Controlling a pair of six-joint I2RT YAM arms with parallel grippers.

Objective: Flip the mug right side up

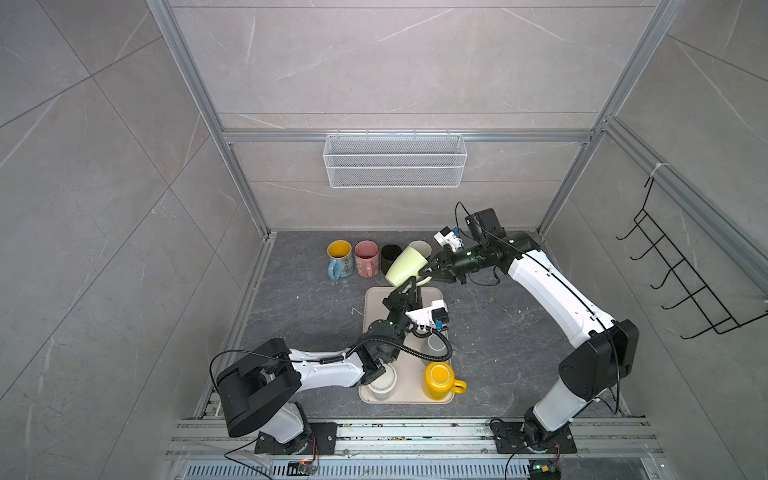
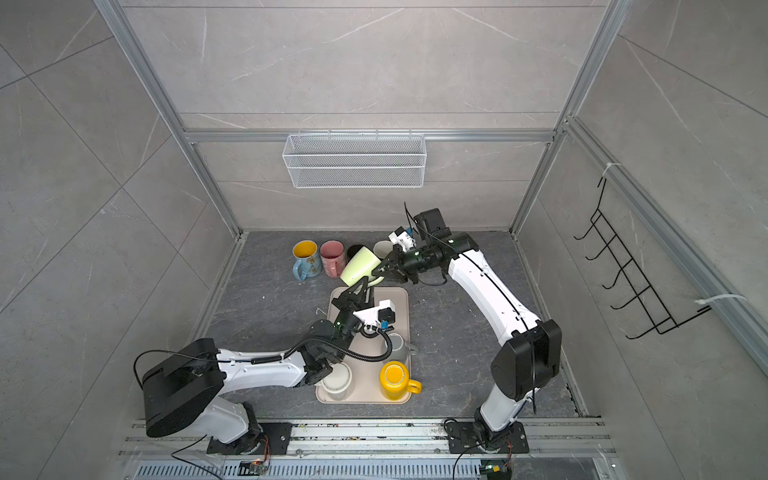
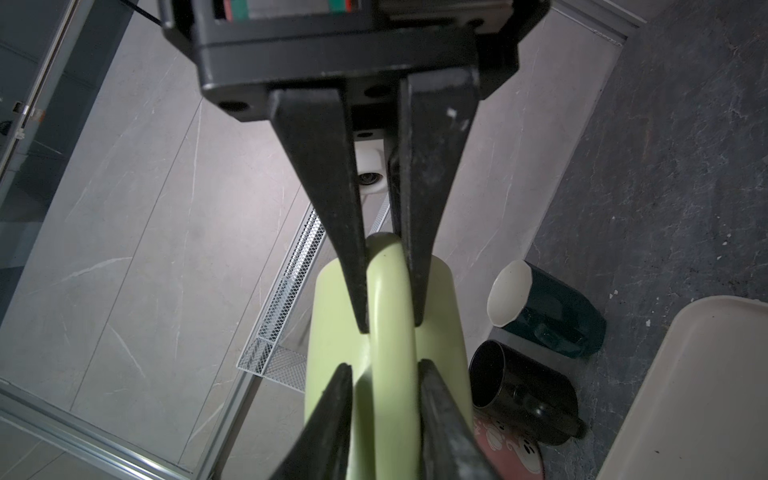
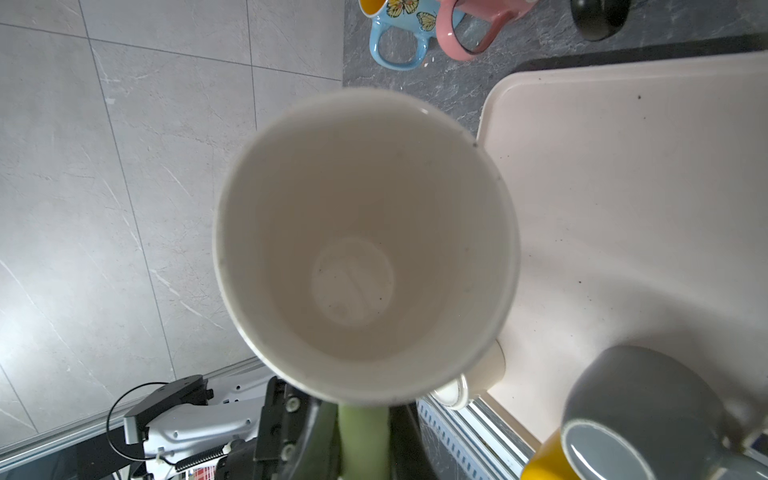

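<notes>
We find the pale green ceramic mug (image 1: 405, 266) aloft, tilted over the far edge of the beige plastic tray (image 1: 376, 307), the right claw (image 3: 390, 327) pinching its handle (image 3: 390, 282) and the left claw (image 3: 384, 368) spread astride it; we advise backing the left claw off squarely before rotating.

Both top views look steeply down over the whole tabletop (image 1: 498, 332); both wrist views crowd the mug (image 3: 390, 332).

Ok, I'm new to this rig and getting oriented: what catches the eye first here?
A pale green mug hangs tilted in mid-air by the far end of the tray. At its handle, the right end effector clamps on and the left end effector straddles it loosely. A row of upright mugs stands behind it.
</notes>
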